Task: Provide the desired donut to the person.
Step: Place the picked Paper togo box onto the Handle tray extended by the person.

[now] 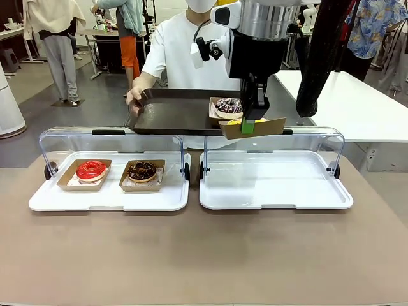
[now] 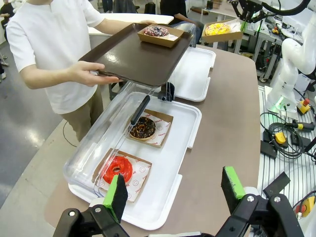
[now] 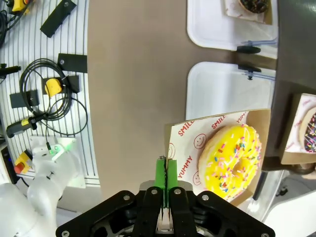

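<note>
over right case [image 1: 275, 199], right jaws pinch yellow donut's box [image 1: 252, 128] beside tray [image 1: 172, 115]; left jaws apart, empty.

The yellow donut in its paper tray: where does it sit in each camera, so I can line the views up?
Front view: the yellow donut sits right of center, under the right gripper, beside the brown tray.
Left wrist view: top right, past the tray's far corner.
Right wrist view: lower right.
Shared landmark: the chocolate sprinkled donut on the tray.
</note>
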Controlling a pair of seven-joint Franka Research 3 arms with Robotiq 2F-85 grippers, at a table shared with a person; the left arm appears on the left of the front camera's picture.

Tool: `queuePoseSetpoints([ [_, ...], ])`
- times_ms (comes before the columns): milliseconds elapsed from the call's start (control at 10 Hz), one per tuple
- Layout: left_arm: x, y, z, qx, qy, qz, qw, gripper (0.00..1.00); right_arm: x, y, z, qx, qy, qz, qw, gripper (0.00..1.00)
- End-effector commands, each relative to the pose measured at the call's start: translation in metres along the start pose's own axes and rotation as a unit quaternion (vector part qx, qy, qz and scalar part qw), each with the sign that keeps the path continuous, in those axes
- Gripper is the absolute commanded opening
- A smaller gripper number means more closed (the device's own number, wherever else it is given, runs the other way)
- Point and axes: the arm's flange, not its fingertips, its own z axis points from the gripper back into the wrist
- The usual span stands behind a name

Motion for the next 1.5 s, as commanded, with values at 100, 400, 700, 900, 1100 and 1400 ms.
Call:
queuePoseSetpoints([
  [100,0.001,-0.002,0.001,-0.001,-0.001,-0.002,1.0,1.0,-0.001,0.005,-0.002,-0.001,0.005,-0.008,1.0,0.0],
  [400,0.001,-0.002,0.001,-0.001,-0.001,-0.002,1.0,1.0,-0.001,0.005,-0.002,-0.001,0.005,-0.008,1.0,0.0],
  [700,0.001,-0.002,0.001,-0.001,-0.001,-0.002,1.0,1.0,-0.001,0.005,-0.002,-0.001,0.005,-0.008,1.0,0.0],
  [900,0.001,-0.002,0.001,-0.001,-0.001,-0.002,1.0,1.0,0.0,0.0,0.0,0.0,0.0,0.0,1.0,0.01],
  [1100,0.001,-0.002,0.001,-0.001,-0.001,-0.002,1.0,1.0,0.029,0.009,0.064,-0.085,-0.01,-0.01,0.996,0.01],
  [1400,0.001,-0.002,0.001,-0.001,-0.001,-0.002,1.0,1.0,0.065,-0.031,0.093,-0.115,-0.032,-0.002,0.993,0.01],
])
